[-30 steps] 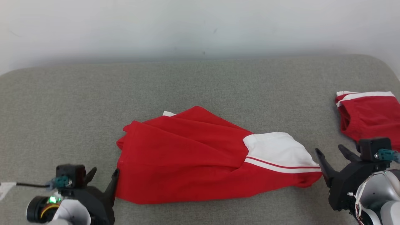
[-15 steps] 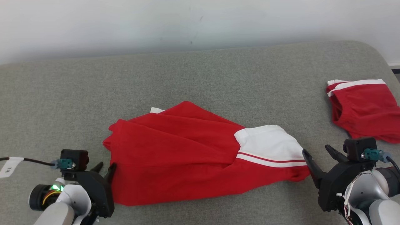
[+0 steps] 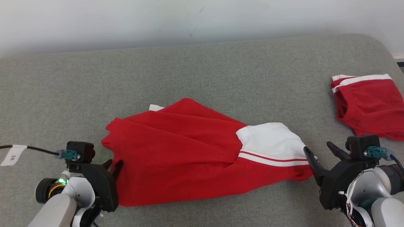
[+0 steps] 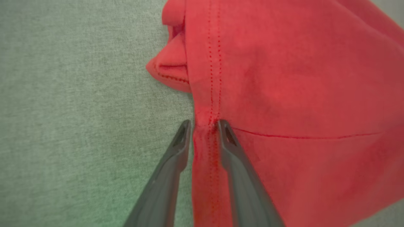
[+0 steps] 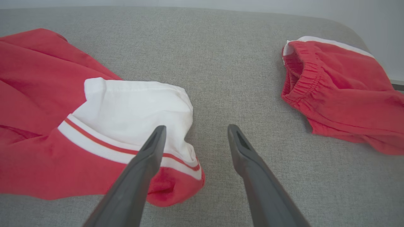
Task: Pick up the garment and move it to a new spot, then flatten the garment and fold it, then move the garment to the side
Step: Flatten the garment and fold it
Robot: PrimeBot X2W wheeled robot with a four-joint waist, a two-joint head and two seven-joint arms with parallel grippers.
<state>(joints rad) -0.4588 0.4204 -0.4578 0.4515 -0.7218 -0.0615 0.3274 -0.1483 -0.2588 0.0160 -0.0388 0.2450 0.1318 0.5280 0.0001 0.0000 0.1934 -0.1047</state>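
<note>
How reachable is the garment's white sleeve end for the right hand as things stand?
Probably yes: the right hand is open, the white sleeve end lies right by one finger, nothing between them.

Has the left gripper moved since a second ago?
Yes: the left gripper has drawn its jaws inward onto the red garment's left hem, staying at that edge.

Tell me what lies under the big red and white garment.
The garment rests on the grey padded surface, visible all around it. Anything else beneath is hidden by the cloth.
</note>
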